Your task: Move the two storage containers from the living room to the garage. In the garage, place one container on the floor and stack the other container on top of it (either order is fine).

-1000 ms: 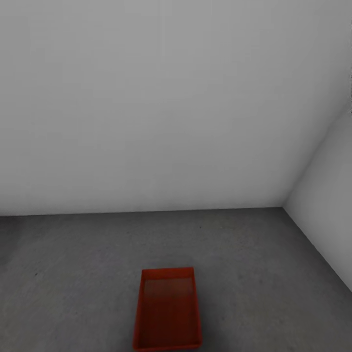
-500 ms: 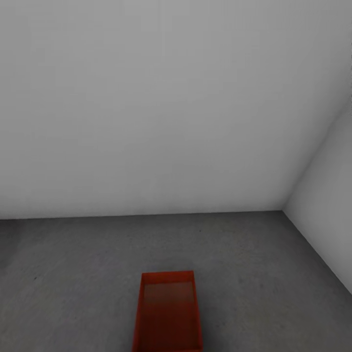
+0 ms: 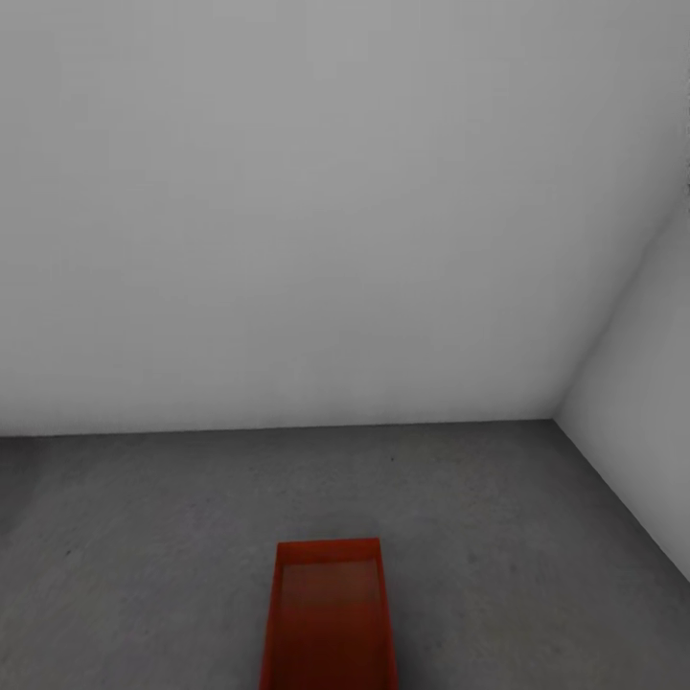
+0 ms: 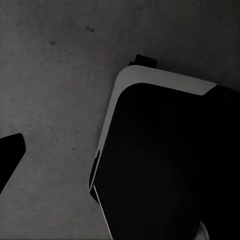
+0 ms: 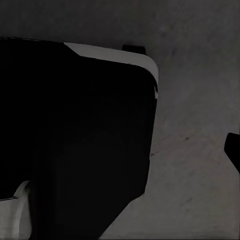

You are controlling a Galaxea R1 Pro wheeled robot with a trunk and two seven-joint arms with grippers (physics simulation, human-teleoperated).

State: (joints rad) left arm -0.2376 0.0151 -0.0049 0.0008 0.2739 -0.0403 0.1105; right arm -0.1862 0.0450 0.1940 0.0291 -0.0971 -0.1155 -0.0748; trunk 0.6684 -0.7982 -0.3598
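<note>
One orange-red storage container (image 3: 329, 618) rests on the dark grey concrete floor (image 3: 144, 537) of the garage, low in the centre of the head view, open side up and empty. Its near end is cut off by the picture's edge. In the left wrist view one dark fingertip (image 4: 9, 154) of my left gripper shows over bare concrete. A dark fingertip (image 5: 233, 150) of my right gripper shows the same way in the right wrist view. Nothing sits between the fingers of either gripper.
Pale grey walls (image 3: 287, 211) meet in a corner (image 3: 556, 412) at the right, beyond the container. My black, white-edged base (image 4: 165, 165) shows in the left wrist view, and the base (image 5: 75, 125) again in the right wrist view. Concrete stretches on both sides of the container.
The whole head view has shifted: the container and the wall's foot line sit a little lower in the picture. The container itself has not moved on the floor.
</note>
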